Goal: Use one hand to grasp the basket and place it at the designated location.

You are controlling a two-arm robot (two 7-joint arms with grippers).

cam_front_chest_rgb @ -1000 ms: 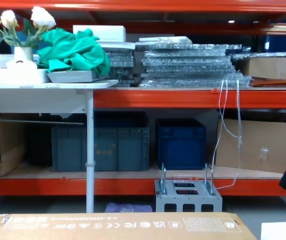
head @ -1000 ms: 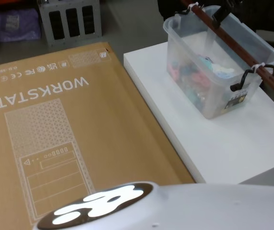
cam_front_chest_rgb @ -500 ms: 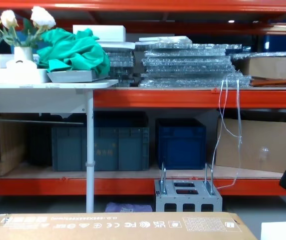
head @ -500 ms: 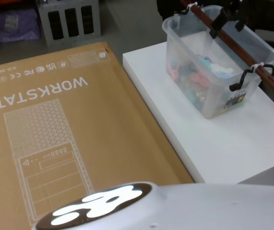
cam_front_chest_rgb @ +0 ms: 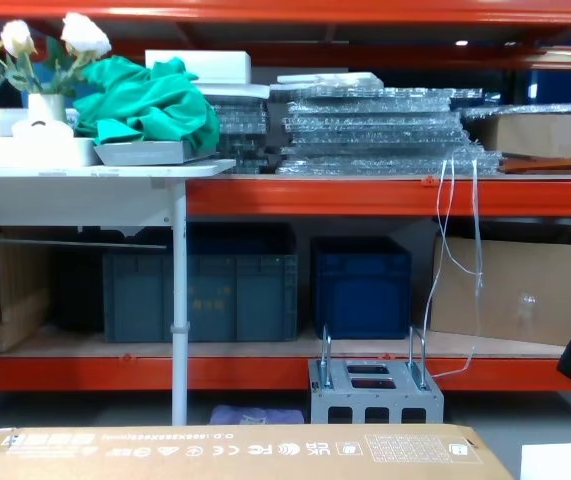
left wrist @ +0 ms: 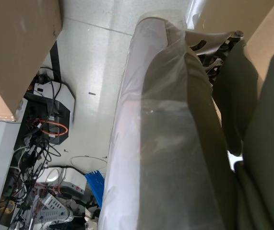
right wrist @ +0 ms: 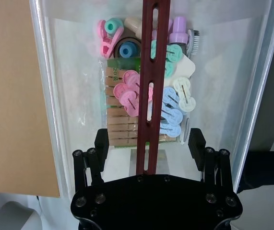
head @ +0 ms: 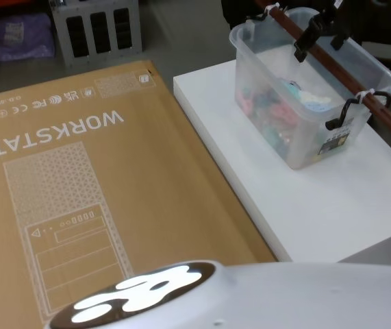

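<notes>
1. Presently on the white bench (head: pixel 332 205), towards its far right part in the head view: one clear translucent plastic basket (head: pixel 267 120), rectangular with a rounded rim, standing upright
2. Handle: one reddish-brown slotted wooden bar (head: pixel 342 75), laid lengthwise over the basket's open top and hung near its ends on black wire hooks (head: pixel 342 113)
3. Black two-fingered right gripper (head: pixel 322 31), above the middle of the basket, pointing down at the bar. In the right wrist view the right gripper (right wrist: pixel 149 139) straddles the wooden bar (right wrist: pixel 151 72). Its jaws stand wide, one finger on each side, with a clear gap between each finger and the wood; nothing is held
4. Contents, seen between the basket's walls (right wrist: pixel 48 96): pink plastic pegs (right wrist: pixel 127 91), pale blue plastic pegs (right wrist: pixel 172 110), mint-green ones, and a pack of plain wooden pegs (right wrist: pixel 120 127), all lying loose on the bottom
5. One large flat brown cardboard box (head: pixel 79 192) printed "WORKSTATION", lying just beside the bench on the robot's left; its front edge also shows low in the chest view (cam_front_chest_rgb: pixel 235 450)
6. One grey metal box with two upright handles (cam_front_chest_rgb: pixel 375 400), on the floor beyond the cardboard box, well apart from the basket
7. Background, chest view: orange steel shelving rack (cam_front_chest_rgb: pixel 365 195) carrying bubble-wrapped stacks, with dark blue crates (cam_front_chest_rgb: pixel 360 285) beneath it
</notes>
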